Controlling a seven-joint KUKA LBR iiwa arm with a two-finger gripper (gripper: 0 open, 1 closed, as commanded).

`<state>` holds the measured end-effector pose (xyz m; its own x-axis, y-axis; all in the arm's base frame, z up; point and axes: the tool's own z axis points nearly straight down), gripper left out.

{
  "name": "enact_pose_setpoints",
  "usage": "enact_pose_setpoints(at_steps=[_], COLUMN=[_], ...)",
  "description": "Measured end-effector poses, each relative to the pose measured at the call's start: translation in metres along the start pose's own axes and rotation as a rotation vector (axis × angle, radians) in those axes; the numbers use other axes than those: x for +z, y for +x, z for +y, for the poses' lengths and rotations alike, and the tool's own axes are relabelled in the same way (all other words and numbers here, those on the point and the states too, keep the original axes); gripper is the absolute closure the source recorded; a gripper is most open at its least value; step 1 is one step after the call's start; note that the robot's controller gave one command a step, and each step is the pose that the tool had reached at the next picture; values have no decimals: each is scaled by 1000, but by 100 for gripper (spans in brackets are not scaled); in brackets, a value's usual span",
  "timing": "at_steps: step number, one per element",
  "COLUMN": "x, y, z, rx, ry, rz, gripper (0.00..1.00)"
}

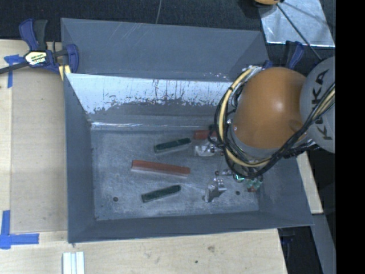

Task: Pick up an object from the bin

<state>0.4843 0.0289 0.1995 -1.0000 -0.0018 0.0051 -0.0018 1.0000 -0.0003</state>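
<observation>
My gripper [210, 170] hangs under the arm's orange cover at the right side of the bin floor. It is open, one metal fingertip [205, 149] towards the back and the other [215, 192] towards the front, with nothing between them. A small brown piece [201, 135] lies just behind the rear fingertip. A dark green bar [173, 145] lies to the left of that fingertip. A longer reddish-brown bar [160, 167] lies on the middle of the floor, left of the gripper. A second dark green bar [161, 193] lies nearer the front wall.
The arm with its orange cover and cables hides the bin's right part. The bin's sloping walls rise close behind and to the right of the gripper. The far left of the floor holds no things.
</observation>
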Motion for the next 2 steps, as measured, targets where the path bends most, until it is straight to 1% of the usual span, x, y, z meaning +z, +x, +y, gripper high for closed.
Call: enact_pose_setpoints(at_steps=[1, 2], x=[-3, 117], y=[-2, -33], z=[0, 32], rx=[1, -32], ry=[-1, -1], rz=[-8, -12], gripper=[0, 100])
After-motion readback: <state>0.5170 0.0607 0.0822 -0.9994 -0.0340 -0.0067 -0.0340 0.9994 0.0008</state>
